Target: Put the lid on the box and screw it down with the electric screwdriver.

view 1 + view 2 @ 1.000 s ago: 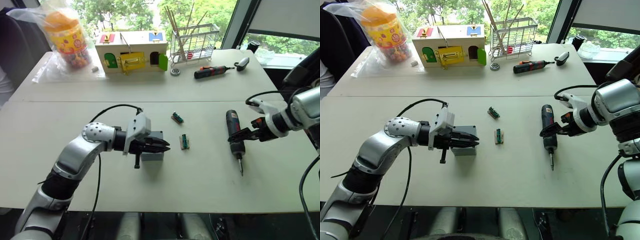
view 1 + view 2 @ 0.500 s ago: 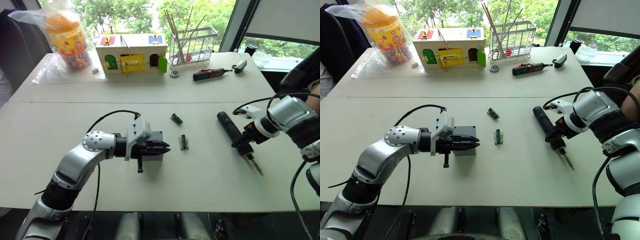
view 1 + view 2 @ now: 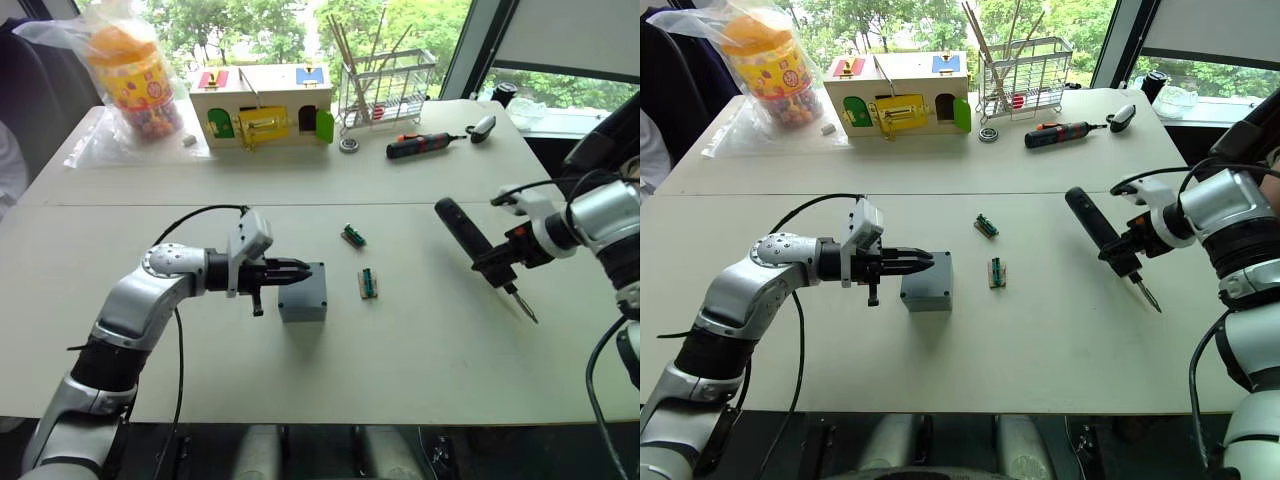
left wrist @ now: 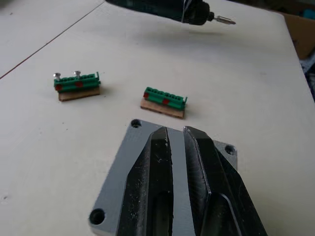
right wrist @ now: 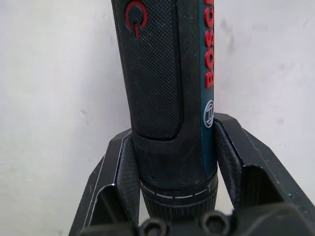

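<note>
Lid [image 4: 123, 167]: grey plate, seated flat on the box [image 3: 303, 296] near the table's [image 3: 400, 370] middle; corner holes look empty, so not yet screwed, by my reading.
Left gripper [image 3: 296, 268]: fingers nearly together, tips over the lid's top, gripping nothing; contact with the plate cannot be told.
Electric screwdriver [image 3: 478, 255]: clamped near its bit end by the right gripper [image 3: 497, 268], lifted off the table to the right of the box, tilted, bit pointing down and away.
Two green terminal strips [image 3: 369, 283]: lie between box and tool.
Step in hand: carrying the tool. Next: bit upright over the farther terminal strip.
Left wrist view best shows the corner holes; right wrist view, the jaws' grip.
</note>
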{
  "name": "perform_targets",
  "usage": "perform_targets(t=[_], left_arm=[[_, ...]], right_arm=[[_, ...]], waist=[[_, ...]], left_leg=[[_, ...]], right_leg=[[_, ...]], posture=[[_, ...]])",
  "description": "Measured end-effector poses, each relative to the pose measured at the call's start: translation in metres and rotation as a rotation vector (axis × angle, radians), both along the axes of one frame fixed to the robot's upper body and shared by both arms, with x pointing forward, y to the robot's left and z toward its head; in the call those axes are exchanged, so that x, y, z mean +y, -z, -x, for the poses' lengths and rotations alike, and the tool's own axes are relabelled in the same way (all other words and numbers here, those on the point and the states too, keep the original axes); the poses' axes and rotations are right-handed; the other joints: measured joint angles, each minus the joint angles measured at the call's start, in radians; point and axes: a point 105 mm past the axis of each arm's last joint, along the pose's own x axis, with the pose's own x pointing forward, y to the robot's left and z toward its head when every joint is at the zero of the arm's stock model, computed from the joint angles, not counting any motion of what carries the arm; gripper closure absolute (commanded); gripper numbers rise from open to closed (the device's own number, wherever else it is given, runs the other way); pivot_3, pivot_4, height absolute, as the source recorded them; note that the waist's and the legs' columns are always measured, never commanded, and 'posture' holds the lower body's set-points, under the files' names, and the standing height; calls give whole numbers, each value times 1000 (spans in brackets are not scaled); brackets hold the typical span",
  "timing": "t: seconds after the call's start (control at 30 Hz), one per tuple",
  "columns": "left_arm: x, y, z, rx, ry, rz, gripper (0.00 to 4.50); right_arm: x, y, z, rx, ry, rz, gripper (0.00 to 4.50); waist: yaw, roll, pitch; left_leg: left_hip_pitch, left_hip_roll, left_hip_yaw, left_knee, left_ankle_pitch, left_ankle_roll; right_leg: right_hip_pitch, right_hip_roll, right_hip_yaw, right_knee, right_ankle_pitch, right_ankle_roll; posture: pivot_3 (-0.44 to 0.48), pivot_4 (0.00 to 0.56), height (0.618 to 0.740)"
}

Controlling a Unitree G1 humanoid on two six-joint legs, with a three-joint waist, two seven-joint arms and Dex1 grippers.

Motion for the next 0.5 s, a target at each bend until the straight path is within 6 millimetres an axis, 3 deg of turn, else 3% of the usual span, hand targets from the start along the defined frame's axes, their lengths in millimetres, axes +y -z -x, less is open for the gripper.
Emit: perform_targets(t=[0.1, 0.23, 0.27, 0.5], left_arm=[[9, 3, -3, 41, 0, -2, 4054], [14, 5, -5, 73, 2, -11, 4054], [15, 5, -5, 84, 7, -15, 4054], [14, 7, -1, 125, 14, -35, 4054]], right_arm=[[38, -58, -1, -236, -78, -297, 2776], [94, -107, 14, -590, -257, -615, 2776], [109, -109, 22, -678, -269, -679, 2776], [170, -80, 43, -778, -216, -931, 2776]], waist=[[-5, 1, 0], [-3, 0, 0], [0, 0, 0], [7, 0, 0]], left_leg=[[-4, 1, 0, -1, 1, -2], [-4, 3, -1, 0, 1, -1], [-4, 3, -2, 0, 1, -2], [-4, -1, -2, 1, 2, -3]], right_leg=[[-6, 1, 0, 1, 0, -1], [-4, 2, -1, 2, 0, -1], [-4, 1, -1, 3, 0, -1], [-3, -2, -1, 4, 0, 1]], posture=[[0, 150, 736], [0, 150, 736], [0, 150, 736], [0, 150, 736]])
